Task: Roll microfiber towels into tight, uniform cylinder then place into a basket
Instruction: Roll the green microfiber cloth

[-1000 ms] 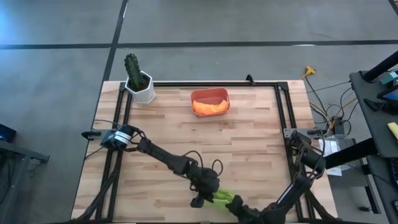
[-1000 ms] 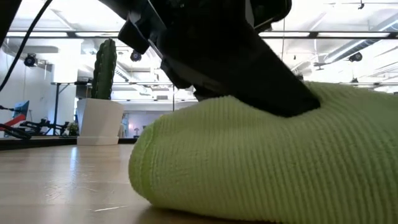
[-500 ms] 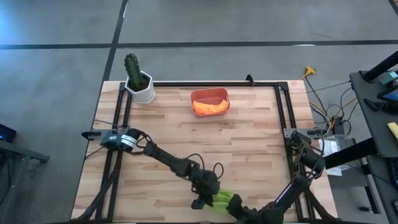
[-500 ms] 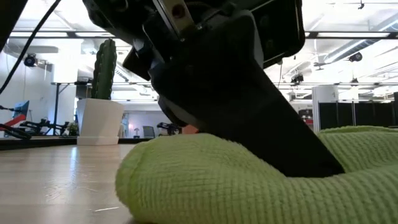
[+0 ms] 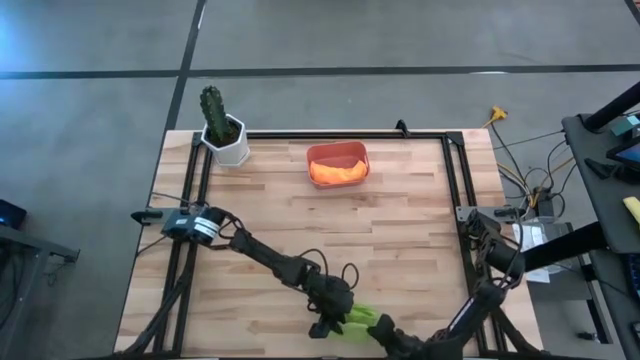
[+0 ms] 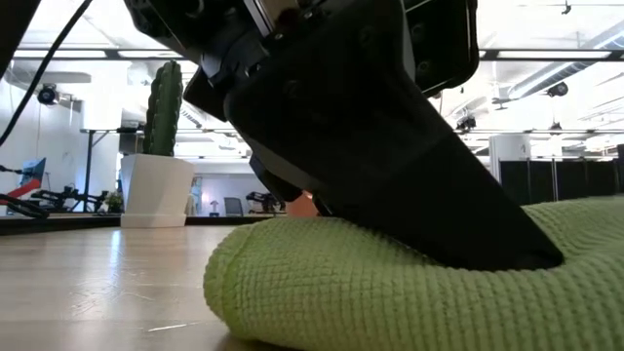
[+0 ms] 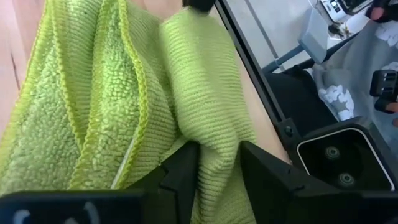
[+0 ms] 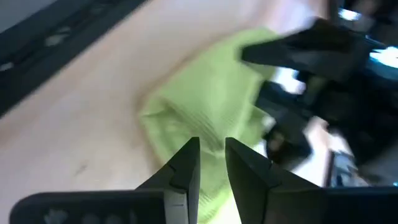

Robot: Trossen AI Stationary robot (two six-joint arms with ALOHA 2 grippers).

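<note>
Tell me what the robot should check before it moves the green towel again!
1. Orange towel in the basket: ok.
2. Green towel rolled tight and even: not ok, loose folds show.
3. Left claw has towel between its fingers: ok.
4. Right claw holding the towel: cannot tell.
5. Room left in the basket: cannot tell.
6. Cactus pot away from the work: ok.

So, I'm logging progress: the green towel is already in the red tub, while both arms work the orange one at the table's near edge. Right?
No, the colours are swapped. The high view shows the orange towel in the red tub, while both arms work the green towel at the table's near edge. The left wrist view shows the left pincer with a green fold between its fingers.
</note>
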